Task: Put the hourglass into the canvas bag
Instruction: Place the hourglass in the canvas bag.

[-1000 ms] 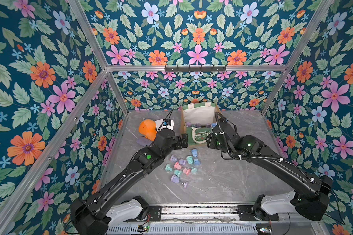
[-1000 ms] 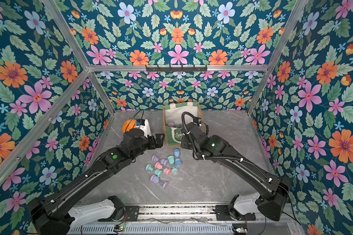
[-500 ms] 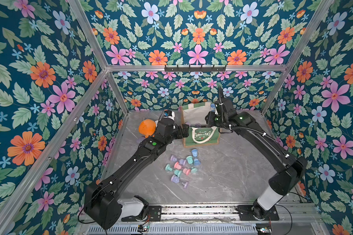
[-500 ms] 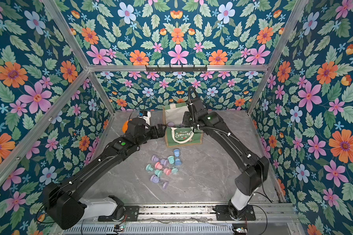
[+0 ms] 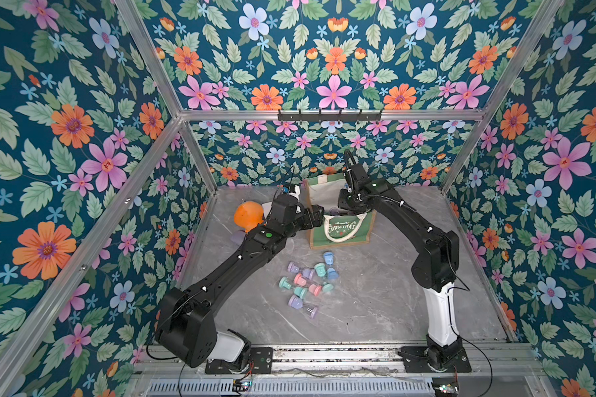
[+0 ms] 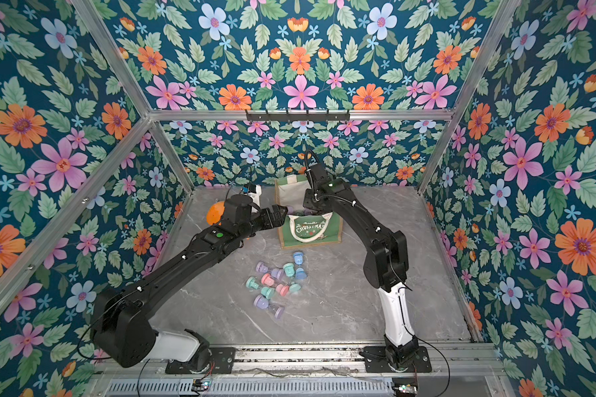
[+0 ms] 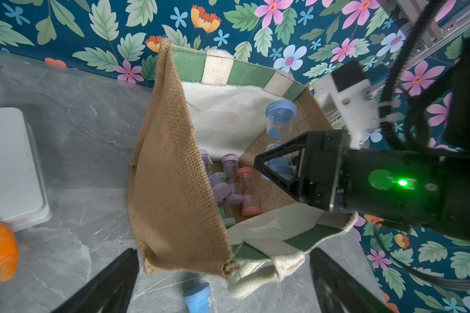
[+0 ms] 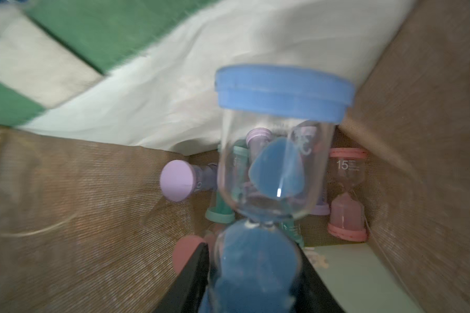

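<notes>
Top views: canvas bag (image 5: 341,228) stands upright at the back edge of the surface (image 5: 375,309), about mid-width. Right jaws are over its open mouth, angled down into it. The hourglass is hidden under the wrist here. Left jaws sit just beside the bag's side that faces the surface's left edge. Loose hourglasses (image 6: 276,282) lie mid-surface, well apart from both.

Left wrist: left jaws wide, gripping nothing. The bag's near corner and rope handle (image 7: 255,273) lie between the 2 tips. The blue hourglass (image 7: 280,119) is held by 1 bulb in the right jaws, at the mouth and above the hourglasses on the bag floor (image 7: 244,189).

Right wrist (blurred): right jaws narrow, clamped on the near bulb. Long axis runs crosswise to the jaws, far cap pointing up toward the bag's back panel. Burlap wall (image 8: 65,189) on both sides.

My read: it's between the walls, so opening the right jaws should finish the job. Risk: it lands on the glass ones below.
</notes>
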